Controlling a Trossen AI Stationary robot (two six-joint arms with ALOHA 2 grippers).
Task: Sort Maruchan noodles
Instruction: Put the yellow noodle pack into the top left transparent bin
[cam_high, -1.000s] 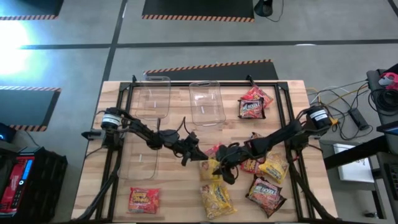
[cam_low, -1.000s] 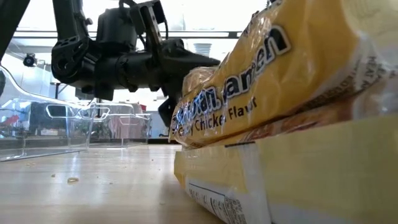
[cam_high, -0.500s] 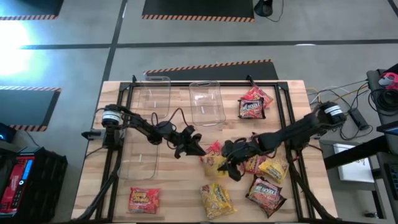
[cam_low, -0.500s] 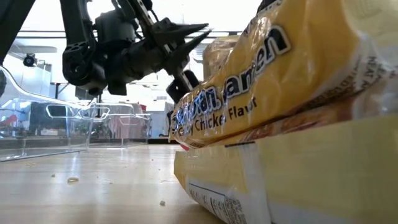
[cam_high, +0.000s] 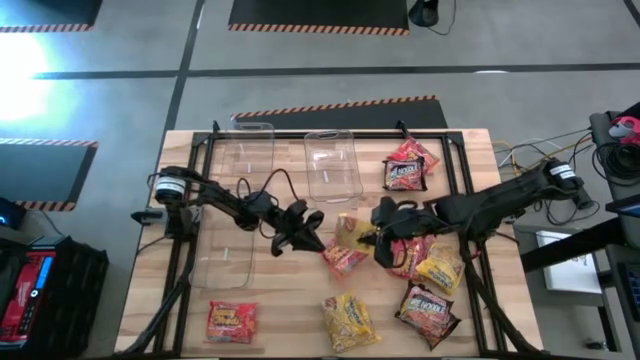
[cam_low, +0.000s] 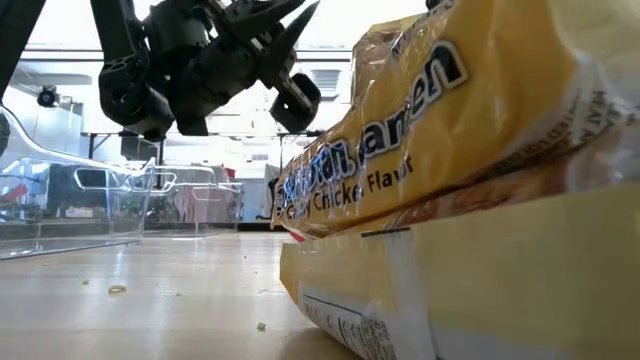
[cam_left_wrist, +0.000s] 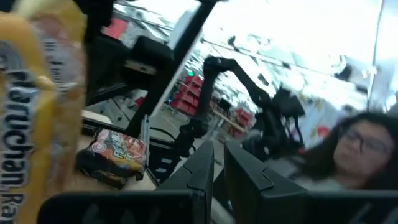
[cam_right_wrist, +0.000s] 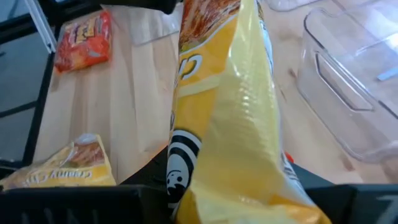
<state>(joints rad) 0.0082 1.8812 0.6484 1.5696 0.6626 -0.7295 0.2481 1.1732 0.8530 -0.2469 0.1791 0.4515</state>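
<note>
My right gripper (cam_high: 380, 240) is shut on a yellow Maruchan noodle packet (cam_high: 346, 245) above the middle of the table. The same packet fills the right wrist view (cam_right_wrist: 230, 106) and shows at the edge of the left wrist view (cam_left_wrist: 34, 99). My left gripper (cam_high: 316, 240) hangs just left of the packet's free end, its fingers (cam_left_wrist: 202, 171) close together with nothing between them. More packets lie flat on the table: a red-orange one (cam_high: 230, 320), a yellow one (cam_high: 348, 320), dark ones (cam_high: 425, 310) and a dark-red pair (cam_high: 407, 165). My right gripper pinches the yellow packet by its end (cam_right_wrist: 205, 186), one finger on each flat face. The fingers come from the table's right, slanting down. The packet sticks out past them toward the left arm, lifted clear of the table; its far end (cam_high: 335, 262) bears the orange picture.
Three clear bins stand on the table's left and far half (cam_high: 250, 155) (cam_high: 333, 165) (cam_high: 225, 255). A black frame (cam_high: 195, 200) edges the work area. In the low view two stacked yellow packets (cam_low: 450, 150) fill the near right.
My right gripper has risen and drawn back toward the table's far right, lifting the yellow packet clear of the table. My left gripper has risen a little, rolled and tipped its fingers upward, staying beside the packet.
</note>
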